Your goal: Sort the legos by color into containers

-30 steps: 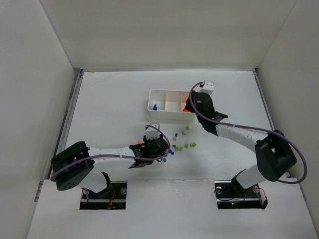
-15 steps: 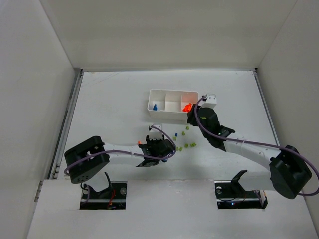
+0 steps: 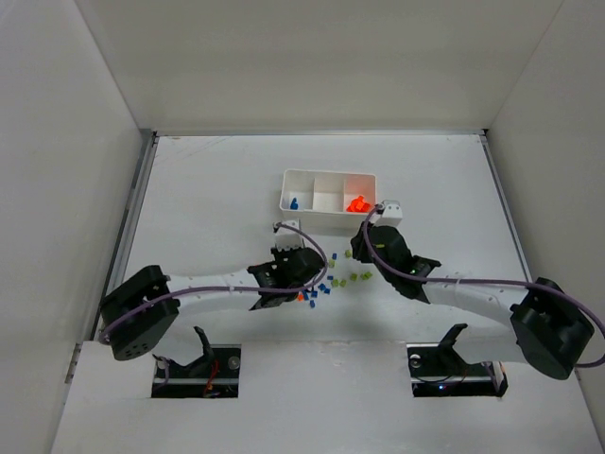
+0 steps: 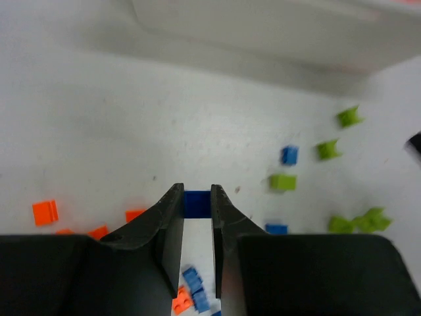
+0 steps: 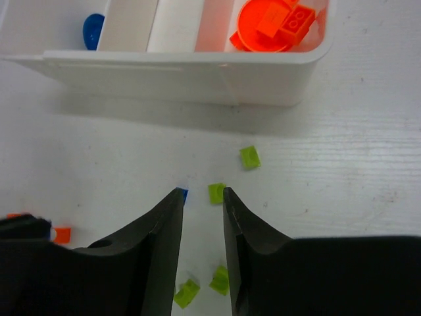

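Left gripper (image 4: 196,195), on the near side of the tray: matte black tapered fingers pinch one small square blue brick (image 4: 196,203) at their tips. Right gripper (image 5: 200,194), closer to the tray: fingers stand slightly apart, gripping nothing; a yellow-green brick (image 5: 216,192) lies just beyond them. Loose legos (image 3: 336,281) lie scattered before the tray. Tray (image 5: 197,72): glossy white, thin-walled; orange-red bricks (image 5: 273,26) fill its right compartment, one blue piece (image 5: 93,29) its left.
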`<act>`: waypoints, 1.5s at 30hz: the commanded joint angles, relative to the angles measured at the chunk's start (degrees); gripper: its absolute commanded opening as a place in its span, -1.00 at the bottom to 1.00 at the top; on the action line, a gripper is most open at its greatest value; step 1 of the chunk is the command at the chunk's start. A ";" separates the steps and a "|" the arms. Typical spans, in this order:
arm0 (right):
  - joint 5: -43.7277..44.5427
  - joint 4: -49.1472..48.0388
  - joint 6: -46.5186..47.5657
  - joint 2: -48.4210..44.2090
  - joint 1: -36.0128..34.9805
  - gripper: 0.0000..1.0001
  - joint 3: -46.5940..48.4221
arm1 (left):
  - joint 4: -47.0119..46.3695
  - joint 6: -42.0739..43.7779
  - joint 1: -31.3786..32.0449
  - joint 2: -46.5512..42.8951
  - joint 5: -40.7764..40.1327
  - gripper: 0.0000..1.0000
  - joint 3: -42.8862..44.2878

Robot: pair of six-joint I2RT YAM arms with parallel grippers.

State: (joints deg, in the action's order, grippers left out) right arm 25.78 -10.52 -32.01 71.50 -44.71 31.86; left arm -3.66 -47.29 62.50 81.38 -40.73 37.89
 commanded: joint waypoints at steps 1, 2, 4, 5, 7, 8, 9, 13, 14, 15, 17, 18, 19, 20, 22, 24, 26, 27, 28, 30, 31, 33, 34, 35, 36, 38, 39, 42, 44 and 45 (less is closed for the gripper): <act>-0.38 -1.69 -2.62 1.44 -2.44 -0.30 -0.04 | -6.86 6.22 -5.75 -4.30 0.11 -0.81 5.52; -0.12 -1.61 -2.71 1.62 -2.70 -0.30 0.05 | -8.54 7.72 -7.25 -4.39 0.82 -0.80 6.40; 0.23 -1.87 -3.58 1.36 -3.41 -0.30 -0.48 | -11.79 11.32 -11.54 -2.65 2.66 -0.79 9.11; 0.32 -1.87 -4.11 1.36 -3.58 -0.30 -0.74 | -12.59 12.30 -13.05 -1.42 3.98 -0.79 10.44; 0.15 -2.31 -4.64 2.32 -4.20 -0.29 -0.92 | -13.56 13.89 -15.70 1.40 5.83 -0.79 12.99; 0.32 -2.57 -4.73 3.02 -4.55 -0.28 -0.92 | -14.35 15.54 -17.70 4.45 7.14 -0.78 15.61; 0.32 -2.40 -4.82 3.72 -5.07 -0.28 -0.57 | -14.62 16.60 -19.11 6.66 7.85 -0.78 17.29; 1.11 -2.22 -5.87 4.78 -6.66 -0.22 -0.13 | -14.36 18.11 -23.51 15.27 11.28 -0.77 25.02; 1.20 -2.48 -6.13 5.22 -7.01 -0.21 -0.13 | -14.36 18.28 -24.31 17.38 12.33 -0.76 26.87; 1.20 -2.66 -6.31 6.01 -7.27 -0.20 0.05 | -14.10 18.46 -25.10 19.67 12.95 -0.76 28.89; 1.55 -2.22 -6.40 7.24 -7.98 -0.14 1.01 | -13.66 18.37 -25.80 21.79 13.40 -0.71 30.48; 1.73 -2.39 -6.40 7.42 -8.07 -0.14 1.01 | -13.48 18.28 -26.07 22.41 13.40 -0.64 31.10; 2.16 -2.48 -6.92 8.29 -8.16 -0.11 1.36 | -13.48 18.20 -26.42 22.76 13.48 -0.53 31.37; 2.17 -2.57 -7.19 9.34 -8.16 -0.10 1.80 | -13.48 18.11 -26.42 22.42 13.48 -0.44 31.37; 2.34 -2.14 -7.19 11.80 -8.07 -0.08 3.38 | -14.09 18.28 -26.25 19.88 13.22 -0.30 29.71; 2.61 -1.78 -7.62 13.13 -8.15 -0.06 4.52 | -15.05 18.46 -26.07 16.72 12.96 -0.25 27.42; 2.70 -1.52 -8.24 14.45 -8.07 -0.06 5.67 | -15.94 18.46 -26.07 13.64 13.13 -0.25 24.97; 2.78 -1.26 -8.59 15.58 -8.16 -0.06 6.63 | -16.46 18.46 -25.81 11.19 13.05 -0.25 22.78; 3.05 -1.17 -9.03 16.64 -8.16 -0.07 7.34 | -16.64 18.46 -25.72 10.64 13.04 -0.26 22.23; 3.31 -1.08 -9.39 19.18 -7.90 -0.08 9.44 | -18.74 17.76 -24.67 5.48 12.96 -0.26 16.11; 3.31 -1.08 -9.47 19.63 -7.81 -0.10 9.80 | -19.27 17.76 -24.32 4.41 12.96 -0.26 14.68; 3.66 -0.81 -9.83 21.04 -7.37 -0.14 11.12 | -20.33 17.58 -23.52 1.16 12.96 -0.26 10.82; 4.10 -0.73 -9.91 21.65 -7.19 -0.16 11.56 | -20.42 17.49 -23.09 -0.51 12.96 -0.26 9.06; 4.80 -0.64 -9.91 22.79 -6.93 -0.19 12.17 | -20.51 17.49 -22.82 -2.35 12.96 -0.26 7.22; 5.68 0.06 -10.09 23.58 -6.66 -0.23 12.61 | -20.51 17.23 -22.82 -4.37 12.96 -0.26 5.28; 7.17 1.64 -10.44 23.86 -6.57 -0.26 12.97 | -20.16 16.44 -22.47 -7.63 12.96 -0.26 2.12; 8.31 2.43 -10.44 23.86 -6.75 -0.27 13.14 | -20.07 16.35 -22.47 -7.99 12.96 -0.26 1.67; 11.56 3.58 -9.74 24.73 -7.01 -0.28 13.84 | -19.89 15.47 -21.50 -11.94 12.61 -0.26 -2.45; 12.27 4.28 -9.56 25.09 -7.45 -0.29 14.28 | -19.72 14.68 -20.80 -13.70 11.99 -0.26 -4.48; 12.97 4.89 -9.65 24.39 -8.41 -0.29 14.20 | -19.46 14.33 -20.01 -14.93 11.56 -0.26 -5.88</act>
State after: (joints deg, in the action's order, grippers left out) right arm 34.02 -7.77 -41.41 95.74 -51.75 43.81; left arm -21.61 -31.16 40.60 71.20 -27.53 35.53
